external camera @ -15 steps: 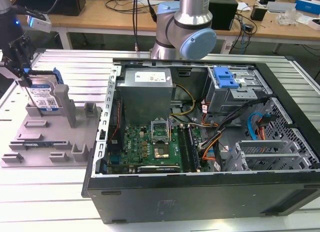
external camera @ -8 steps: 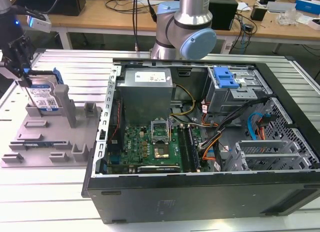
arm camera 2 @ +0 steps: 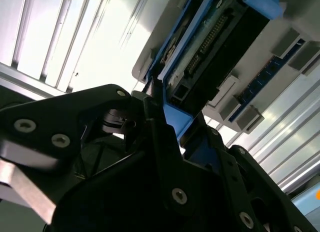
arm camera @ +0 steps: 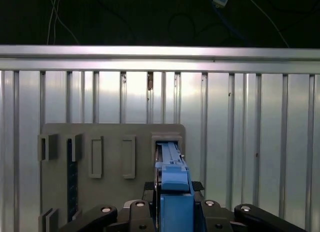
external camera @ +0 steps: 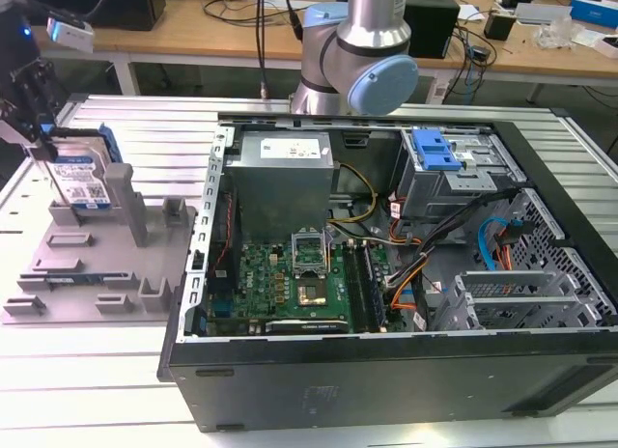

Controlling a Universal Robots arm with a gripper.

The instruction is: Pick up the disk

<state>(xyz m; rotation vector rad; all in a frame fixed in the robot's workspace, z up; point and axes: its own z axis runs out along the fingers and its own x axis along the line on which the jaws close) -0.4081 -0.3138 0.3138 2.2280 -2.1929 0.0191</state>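
Observation:
The disk (external camera: 85,182), silver with a white-and-blue label and blue rails, stands upright on its edge at the back of the grey slotted tray (external camera: 97,265) on the exterior view's left. My gripper (external camera: 48,149) comes down on it from above, at its upper corner. In the first wrist view the disk's blue rail (arm camera: 172,162) runs between my two black fingers (arm camera: 215,212), which press close on both sides over the tray (arm camera: 112,197). In the second wrist view my gripper (arm camera 2: 170,127) is clamped on the disk (arm camera 2: 215,47), whose dark underside and connector show.
An open computer case (external camera: 386,226) lies to the exterior view's right of the tray, with a blue latch (external camera: 435,154) on its drive cage. My arm's base (external camera: 357,52) stands behind the case. Everything rests on a ribbed metal table (external camera: 116,390).

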